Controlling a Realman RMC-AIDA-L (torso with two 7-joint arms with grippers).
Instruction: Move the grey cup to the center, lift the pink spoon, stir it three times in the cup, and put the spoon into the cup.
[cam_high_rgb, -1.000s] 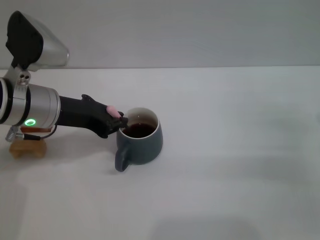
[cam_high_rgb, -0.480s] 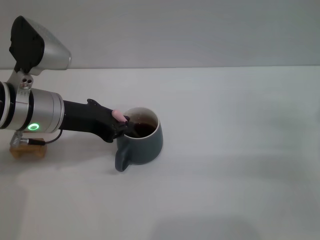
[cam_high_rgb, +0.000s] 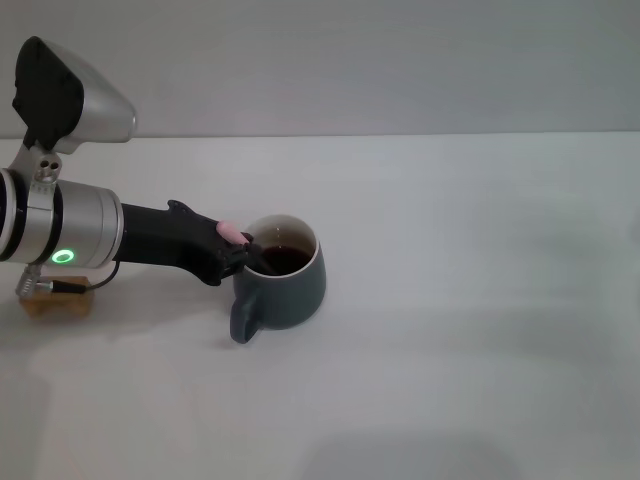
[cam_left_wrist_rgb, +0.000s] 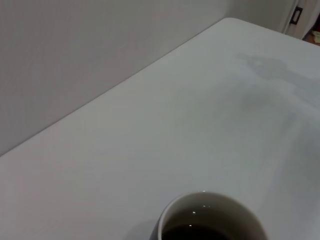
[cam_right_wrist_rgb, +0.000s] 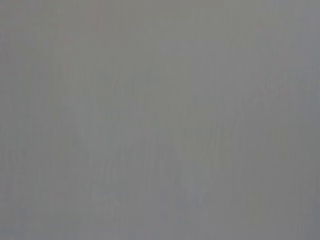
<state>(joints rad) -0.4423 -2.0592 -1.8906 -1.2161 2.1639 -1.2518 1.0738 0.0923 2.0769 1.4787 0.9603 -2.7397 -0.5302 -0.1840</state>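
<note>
Seen from the head camera, the left gripper (cam_high_rgb: 240, 251) reaches in from the robot's left side, low over the white table (cam_high_rgb: 470, 300), and its black fingers are closed on the pink spoon (cam_high_rgb: 236, 233). Only the pale pink end of the handle shows above the fingers; the rest of the spoon slants down over the near-left rim of the grey cup (cam_high_rgb: 283, 285) and into the dark liquid, where its bowl cannot be made out. The cup stands upright on the table, a little left of the middle of the view, and its loop handle points toward the robot and slightly to the left. The gripper tip is right at the cup's rim, but I cannot tell if it touches it. Behind the arm, at the left edge, a tan wooden block (cam_high_rgb: 55, 300) lies on the table, partly hidden under the silver wrist. The right arm is not visible in this view.

From the left wrist camera, only the white rim and inside wall of the cup (cam_left_wrist_rgb: 212, 217) appear at the edge of the picture, with a bit of dark liquid, and beyond it the bare table (cam_left_wrist_rgb: 175, 125) runs to a grey wall. The arm's own fingers and the spoon do not appear here.

From the right wrist camera, there is only a flat grey surface, so nothing can be told about the right gripper.
</note>
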